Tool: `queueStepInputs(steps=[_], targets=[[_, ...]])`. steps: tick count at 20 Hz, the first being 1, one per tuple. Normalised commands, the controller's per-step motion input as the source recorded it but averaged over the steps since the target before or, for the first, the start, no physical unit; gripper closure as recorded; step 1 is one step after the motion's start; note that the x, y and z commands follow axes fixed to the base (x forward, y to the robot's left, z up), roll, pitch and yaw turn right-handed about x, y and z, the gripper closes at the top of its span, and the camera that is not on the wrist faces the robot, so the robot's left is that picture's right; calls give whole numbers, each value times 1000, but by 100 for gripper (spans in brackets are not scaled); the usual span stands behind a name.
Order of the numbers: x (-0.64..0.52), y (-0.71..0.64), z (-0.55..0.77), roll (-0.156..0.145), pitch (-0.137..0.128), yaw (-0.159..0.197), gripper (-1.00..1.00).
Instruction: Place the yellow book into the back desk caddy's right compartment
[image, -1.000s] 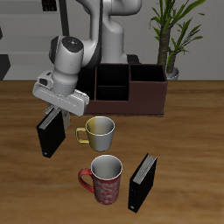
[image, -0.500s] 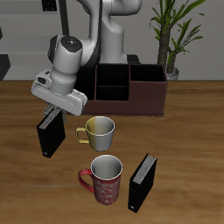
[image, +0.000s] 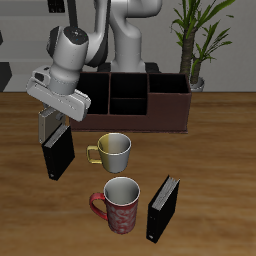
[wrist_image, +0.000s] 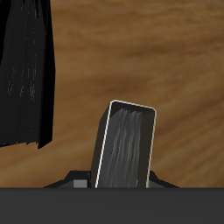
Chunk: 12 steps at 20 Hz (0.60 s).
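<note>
My gripper (image: 49, 117) hangs over the table and is shut on the yellow book (image: 43, 126), which hangs upright just behind a standing black book (image: 58, 153). In the wrist view the yellow book (wrist_image: 128, 144) shows its pale grey page edges between my fingers, and the black book (wrist_image: 26, 70) stands close beside it. The back desk caddy (image: 165, 122) is a long dark reddish-brown box farther back. Its right compartment (image: 169, 93) is the wide open end section, well away from my gripper.
A grey mug with a yellow handle (image: 115, 150) stands beside the black book. A red patterned mug (image: 120, 204) and a second black book (image: 163, 208) stand nearer the front edge. A potted plant (image: 196, 40) rises behind the caddy.
My gripper has risen and shifted away from the mugs, lifting the yellow book with it. The black book and both mugs have stayed put.
</note>
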Motion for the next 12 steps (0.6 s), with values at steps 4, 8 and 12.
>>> queueStepInputs(steps=[4, 8, 12], targets=[[-247, -220, 541, -57, -70, -12, 100], [-233, 17, 604, -16, -77, 15, 100], [-130, 4, 382, -23, -41, -4, 100]])
